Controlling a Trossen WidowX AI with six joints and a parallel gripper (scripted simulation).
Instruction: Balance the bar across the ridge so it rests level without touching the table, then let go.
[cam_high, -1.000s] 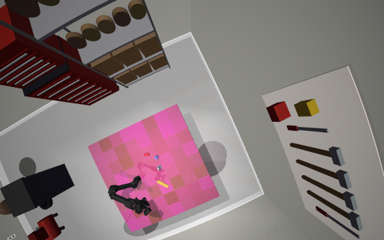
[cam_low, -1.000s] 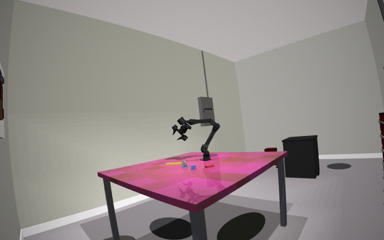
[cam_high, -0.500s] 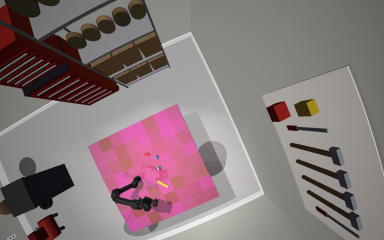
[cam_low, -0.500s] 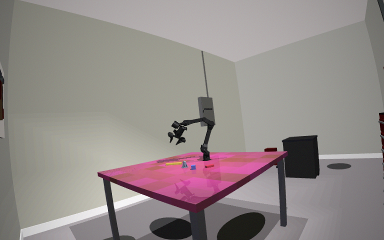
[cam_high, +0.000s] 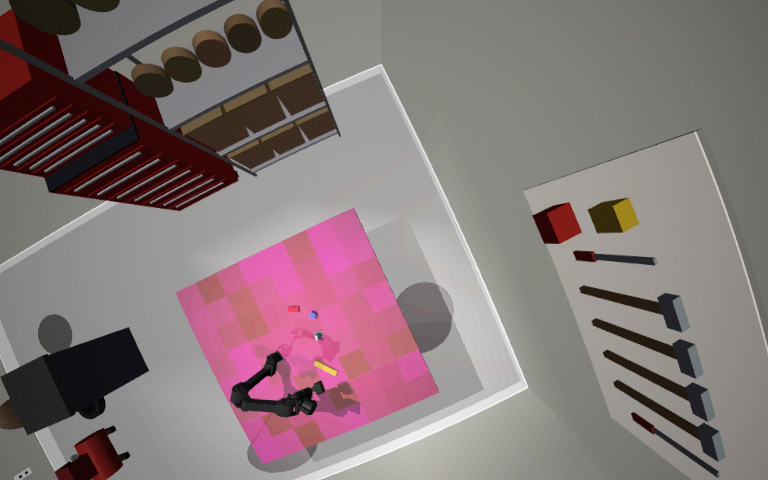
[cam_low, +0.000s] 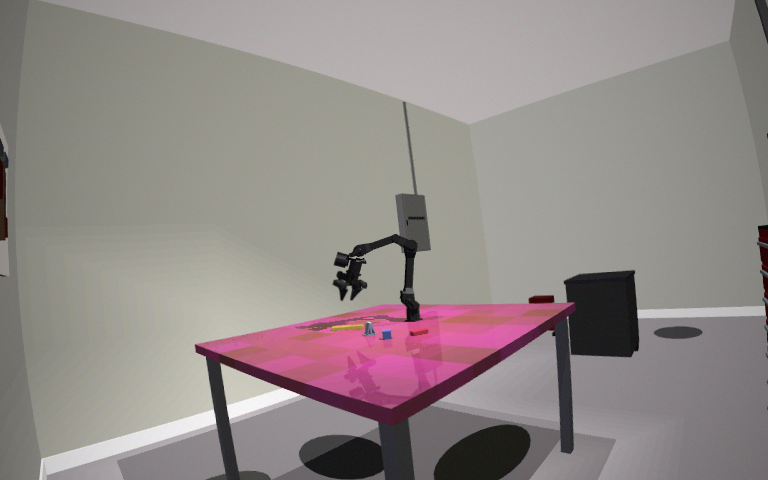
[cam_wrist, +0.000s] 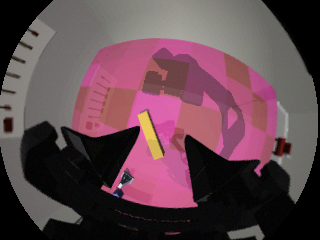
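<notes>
The yellow bar (cam_high: 325, 367) (cam_low: 347, 327) (cam_wrist: 150, 135) lies flat on the pink table (cam_high: 334, 243) (cam_low: 396, 376). The small grey ridge (cam_high: 318, 335) (cam_low: 369, 329) (cam_wrist: 126, 178) stands apart from the bar, with nothing resting on it. My gripper (cam_low: 348, 298) (cam_wrist: 163, 134) is open and empty, high above the table, with its fingers pointing down. In the wrist view the bar shows beyond and between the fingertips, not touched by them, and the ridge shows close beside the left finger.
A blue block (cam_high: 313, 314) (cam_low: 386, 334) (cam_wrist: 118, 192) stands near the ridge on the side away from the bar. A red block (cam_high: 293, 309) (cam_low: 419, 332) lies farther along on that side. The arm's shadow falls across the table.
</notes>
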